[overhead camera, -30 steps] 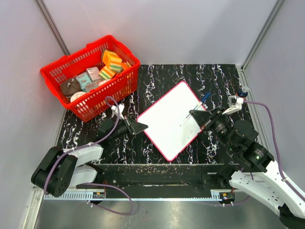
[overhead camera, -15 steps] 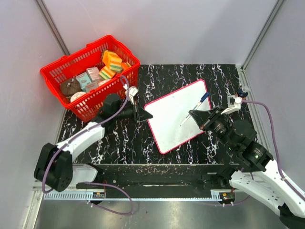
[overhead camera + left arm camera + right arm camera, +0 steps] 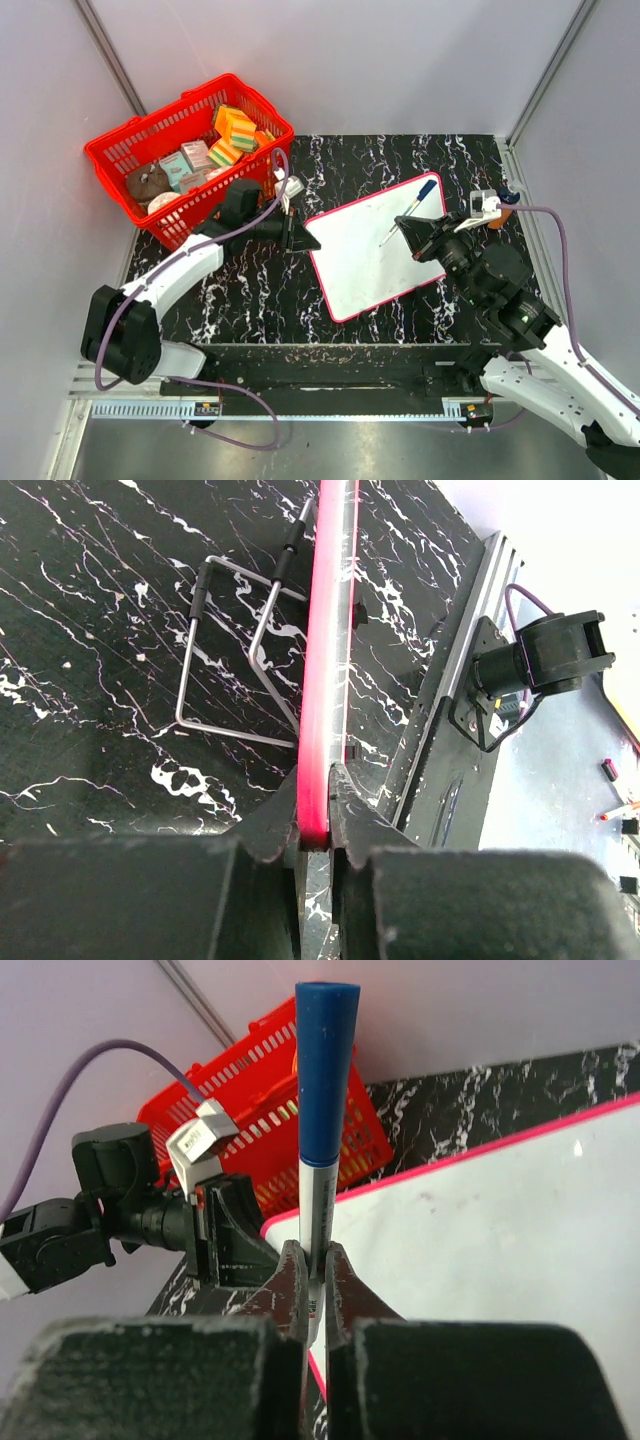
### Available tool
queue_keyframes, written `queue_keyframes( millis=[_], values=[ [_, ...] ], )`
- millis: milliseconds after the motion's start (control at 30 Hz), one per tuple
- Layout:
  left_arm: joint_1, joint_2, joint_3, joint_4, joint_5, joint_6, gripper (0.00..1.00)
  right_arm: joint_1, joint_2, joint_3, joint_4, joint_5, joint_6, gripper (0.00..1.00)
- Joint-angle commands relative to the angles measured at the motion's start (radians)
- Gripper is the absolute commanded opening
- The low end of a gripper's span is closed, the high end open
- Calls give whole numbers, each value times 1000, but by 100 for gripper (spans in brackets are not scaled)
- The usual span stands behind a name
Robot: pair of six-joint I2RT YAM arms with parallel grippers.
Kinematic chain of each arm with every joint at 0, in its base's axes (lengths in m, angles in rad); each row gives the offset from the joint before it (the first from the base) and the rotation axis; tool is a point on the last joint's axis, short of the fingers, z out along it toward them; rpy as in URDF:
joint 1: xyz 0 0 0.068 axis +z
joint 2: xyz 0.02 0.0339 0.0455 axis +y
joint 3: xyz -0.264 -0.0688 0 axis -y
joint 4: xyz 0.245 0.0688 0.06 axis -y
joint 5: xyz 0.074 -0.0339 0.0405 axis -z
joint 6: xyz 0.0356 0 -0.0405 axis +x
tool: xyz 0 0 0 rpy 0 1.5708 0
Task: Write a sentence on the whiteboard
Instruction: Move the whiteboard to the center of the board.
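I'm watching the left gripper (image 3: 303, 240) pinching the pink rim of the whiteboard (image 3: 380, 250), which is held up off the table just right of the red basket (image 3: 215, 205). The right gripper (image 3: 415, 232) is clamping a blue marker (image 3: 427, 193) over the board's side farthest from the basket. No writing is showing, and I'm worrying that pen pressure is going to pivot the board about that one thin edge grip, or slide the marker between the narrow jaws, skewing the strokes.

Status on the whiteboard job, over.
Left claw shut on whiteboard edge. Right claw shut on marker, over board. No writing readable. Nothing in the way.
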Motion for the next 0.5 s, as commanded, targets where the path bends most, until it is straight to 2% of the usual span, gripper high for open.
queue_keyframes(
  millis=[0, 233, 467],
  values=[
    [-10, 68, -22, -254, -83, 294, 0, 5, 10, -63, 230, 46, -149, 0],
    [1, 113, 50, -329, -76, 357, 0, 5, 33, -169, 455, 57, -284, 0],
    [5, 156, 64, -356, -72, 373, 0, 5, 114, -194, 586, 48, -422, 0]
  ],
)
